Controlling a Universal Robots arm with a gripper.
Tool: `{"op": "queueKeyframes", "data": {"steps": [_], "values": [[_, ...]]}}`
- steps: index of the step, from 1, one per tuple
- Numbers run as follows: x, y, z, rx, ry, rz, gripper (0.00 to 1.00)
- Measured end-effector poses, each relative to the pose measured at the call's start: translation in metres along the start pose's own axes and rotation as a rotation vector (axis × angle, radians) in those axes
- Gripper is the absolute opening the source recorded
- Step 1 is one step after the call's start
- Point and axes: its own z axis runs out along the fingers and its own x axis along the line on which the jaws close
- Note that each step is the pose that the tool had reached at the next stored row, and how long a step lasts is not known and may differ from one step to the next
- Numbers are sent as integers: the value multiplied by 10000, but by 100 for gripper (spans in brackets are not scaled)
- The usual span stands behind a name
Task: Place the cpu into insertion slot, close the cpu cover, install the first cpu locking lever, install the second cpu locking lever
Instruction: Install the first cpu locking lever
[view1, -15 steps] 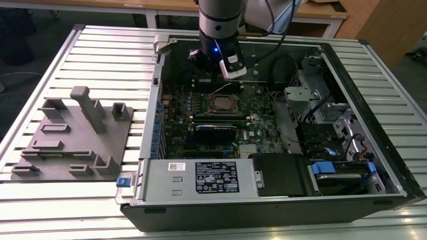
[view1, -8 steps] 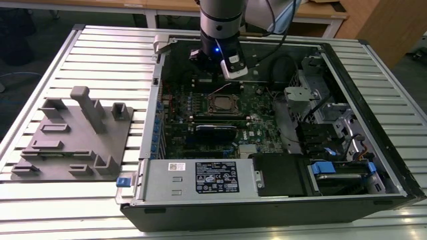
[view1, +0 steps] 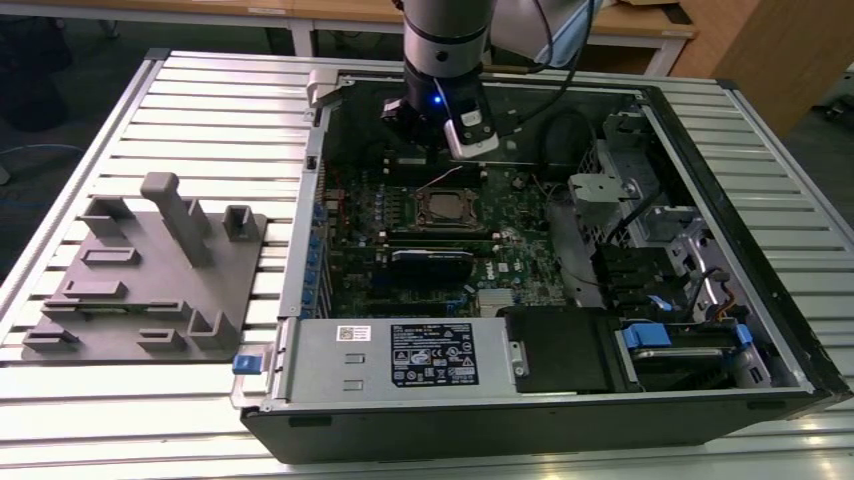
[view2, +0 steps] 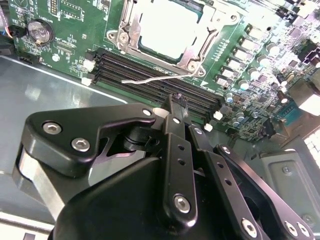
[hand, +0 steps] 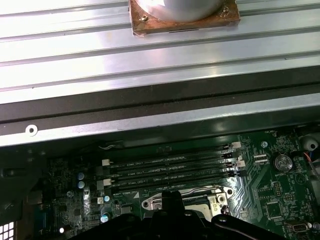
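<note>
The cpu (view2: 167, 25) lies in the insertion slot (view1: 447, 208) on the green board, its silver top showing through the window of the cpu cover (view2: 131, 22), which lies flat over it. One thin wire locking lever (view2: 155, 80) sticks out loose over the memory slots. A second lever (view2: 207, 42) runs along the socket's side. My gripper (view2: 177, 100) hangs just beyond the socket, over the memory slots, with its black fingers (view2: 174, 130) together and nothing between them. In the first wrist view the gripper (hand: 172, 197) sits in front of the socket frame (hand: 212, 200).
The open computer case (view1: 747, 230) lies on a slatted metal table. Black memory slots (view2: 145, 70) and a coin battery (view2: 40, 31) flank the socket. A power supply (view1: 400, 355) and drive cage (view1: 667, 250) fill the case. A grey fixture plate (view1: 147, 270) lies at the exterior view's left.
</note>
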Motion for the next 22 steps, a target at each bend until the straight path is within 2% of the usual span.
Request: {"op": "queueKeyframes", "data": {"steps": [7, 22], "values": [[-28, 4, 1, 1, 0, 0, 11], [-28, 0, 19, 2, 1, 0, 11]]}}
